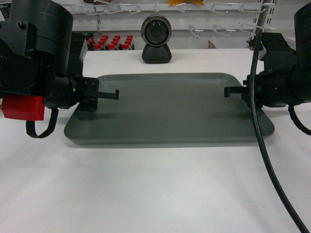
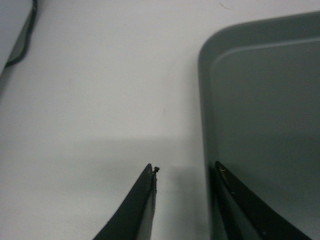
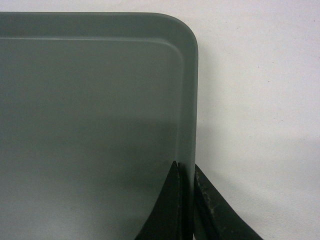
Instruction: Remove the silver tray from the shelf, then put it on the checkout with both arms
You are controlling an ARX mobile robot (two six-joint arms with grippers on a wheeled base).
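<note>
One silver tray [image 1: 170, 109] lay flat on the checkout [image 1: 155, 189], with two grippers at its short ends. Only the head view showed the red-capped bottles [image 1: 111, 42] and a black camera [image 1: 156, 39] behind. The left gripper [image 2: 185, 172] stood well parted, one jaw over the tray's floor, the other outside the rim, apparently gripping nothing. The right gripper [image 3: 186, 169] was nearly closed, both jaws pinching the tray's rim.

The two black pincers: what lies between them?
The silver tray, bare inside, spans the whole gap in the head view. The left pincer straddles its left rim, jaws spread. The right pincer pinches its right rim, as its wrist view shows.
</note>
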